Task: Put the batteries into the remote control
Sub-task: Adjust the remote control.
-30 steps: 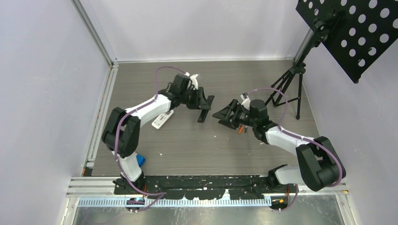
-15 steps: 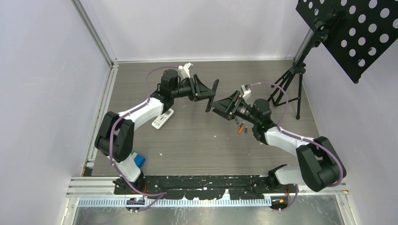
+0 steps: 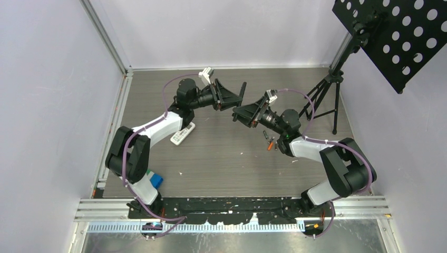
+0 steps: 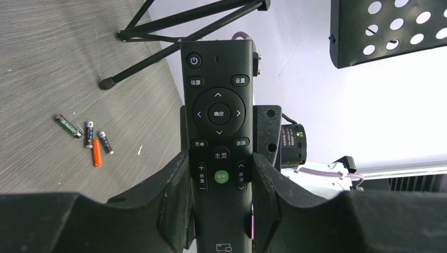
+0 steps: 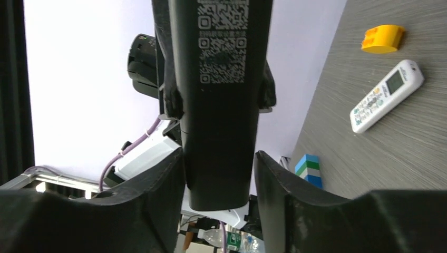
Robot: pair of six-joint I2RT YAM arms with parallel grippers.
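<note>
Both arms have risen and met in mid-air: the left hand (image 4: 220, 158) clamps the black remote (image 4: 218, 95), while the right hand (image 5: 219, 158) straddles its far end, whether gripping I cannot tell. The batteries (image 4: 87, 138) lie loose on the table (image 4: 42, 63), so loading has not begun.

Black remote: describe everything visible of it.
The black remote is a slim plastic bar with a power button, a round direction pad, one green key and Chinese labels. Its back carries white QR codes. It is held in the air, the left gripper clamped on its sides, the right gripper flanking its free end with a slim gap on one side.
</note>
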